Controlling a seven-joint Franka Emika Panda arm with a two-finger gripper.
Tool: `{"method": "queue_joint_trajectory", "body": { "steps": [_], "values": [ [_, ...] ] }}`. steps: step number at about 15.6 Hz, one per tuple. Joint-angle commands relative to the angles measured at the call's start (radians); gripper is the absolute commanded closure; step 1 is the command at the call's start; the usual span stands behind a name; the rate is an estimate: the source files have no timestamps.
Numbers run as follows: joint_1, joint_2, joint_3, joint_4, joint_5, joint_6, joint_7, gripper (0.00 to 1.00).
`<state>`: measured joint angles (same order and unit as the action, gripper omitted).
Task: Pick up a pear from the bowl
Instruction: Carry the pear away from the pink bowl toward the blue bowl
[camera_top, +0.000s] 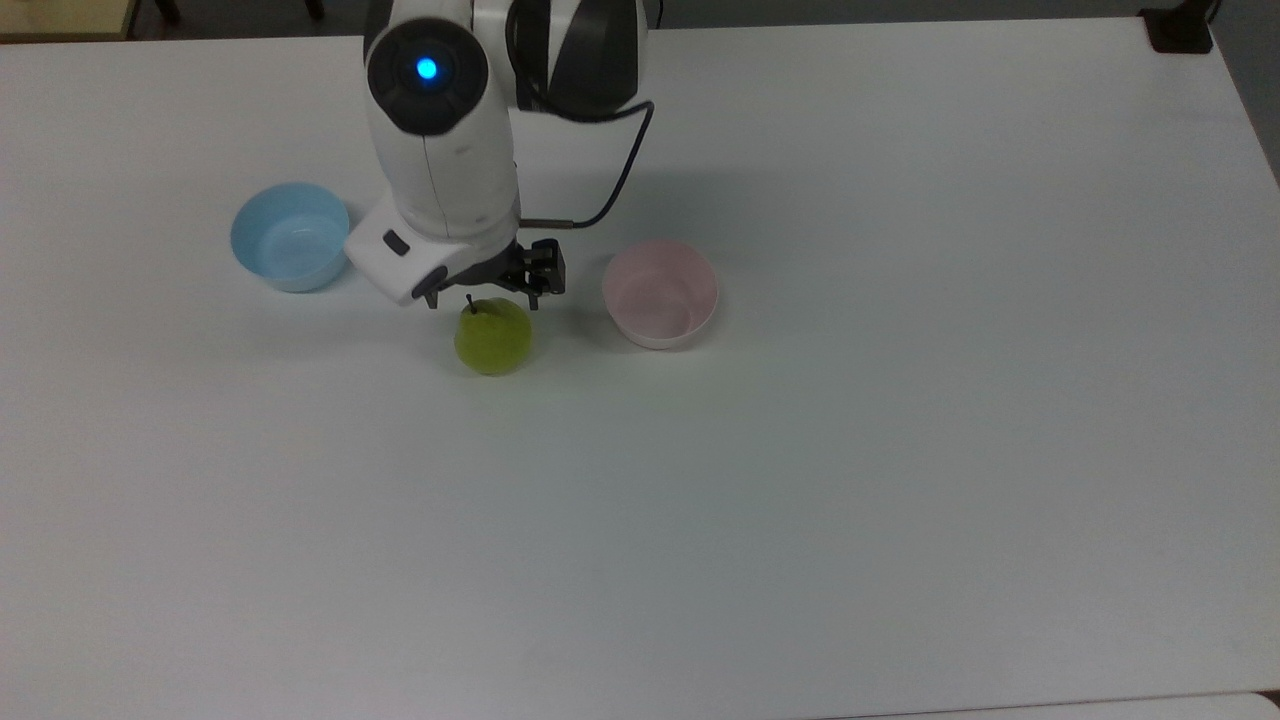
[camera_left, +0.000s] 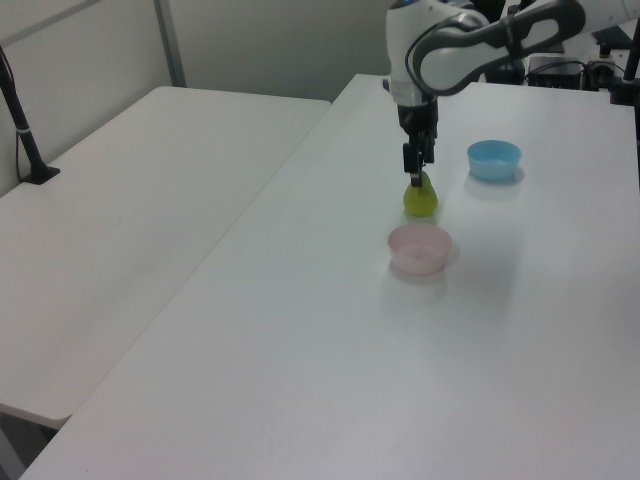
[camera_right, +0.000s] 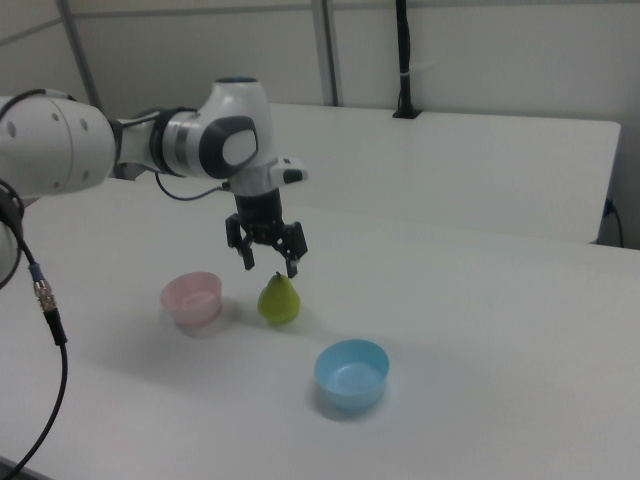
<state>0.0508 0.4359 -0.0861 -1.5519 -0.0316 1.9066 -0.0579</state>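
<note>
The yellow-green pear (camera_top: 492, 338) (camera_left: 420, 198) (camera_right: 279, 299) stands upright on the white table, stem up, between the two bowls. The pale pink bowl (camera_top: 612, 290) (camera_left: 420, 250) (camera_right: 192, 300) is empty and lies a short way to the top view's right of the pear. My gripper (camera_top: 485, 290) (camera_left: 414, 178) (camera_right: 269, 265) hangs just above the pear, open, its fingers spread to either side of the stem and touching nothing.
A light blue bowl (camera_top: 290, 237) (camera_left: 494, 160) (camera_right: 351, 375), also empty, sits on the pear's other side, at the top view's left. A black cable (camera_top: 610, 190) loops from the arm over the table. A second white table (camera_left: 130, 200) adjoins in the left view.
</note>
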Motion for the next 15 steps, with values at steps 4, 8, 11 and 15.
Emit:
{"method": "queue_joint_trajectory", "body": {
  "steps": [4, 8, 11, 15],
  "values": [
    [-0.003, -0.215, -0.004, -0.034, -0.011, -0.161, 0.016, 0.0],
    [-0.009, -0.265, -0.004, -0.036, -0.011, -0.185, 0.024, 0.0],
    [-0.002, -0.272, -0.006, -0.034, -0.011, -0.193, 0.082, 0.0],
    [-0.003, -0.266, -0.004, -0.002, -0.016, -0.216, 0.131, 0.0]
  ]
}}
